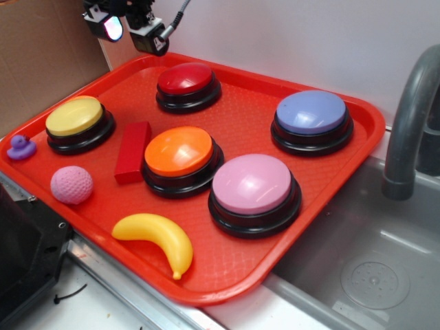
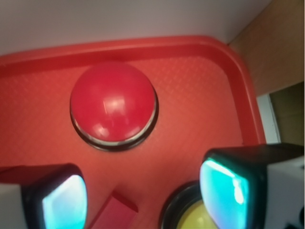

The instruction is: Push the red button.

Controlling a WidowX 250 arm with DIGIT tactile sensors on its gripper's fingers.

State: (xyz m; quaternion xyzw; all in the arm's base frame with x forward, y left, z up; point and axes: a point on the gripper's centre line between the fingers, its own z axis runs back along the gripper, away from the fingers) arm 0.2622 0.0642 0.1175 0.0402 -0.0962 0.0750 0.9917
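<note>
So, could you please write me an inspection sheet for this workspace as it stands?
Surface: red tray, its corner overhanging a sink.
Job's things: red button at the tray's back, untouched, nothing on it.
Clutter: yellow button, orange button, pink button, blue button, red block beside the orange button, pink ball, banana, purple duck.
Grippers: gripper open, raised above the tray between the red and yellow buttons, holding nothing.
Cables: one cable running up from the gripper.
Surroundings: grey faucet, white wall, cardboard at the left.
</note>
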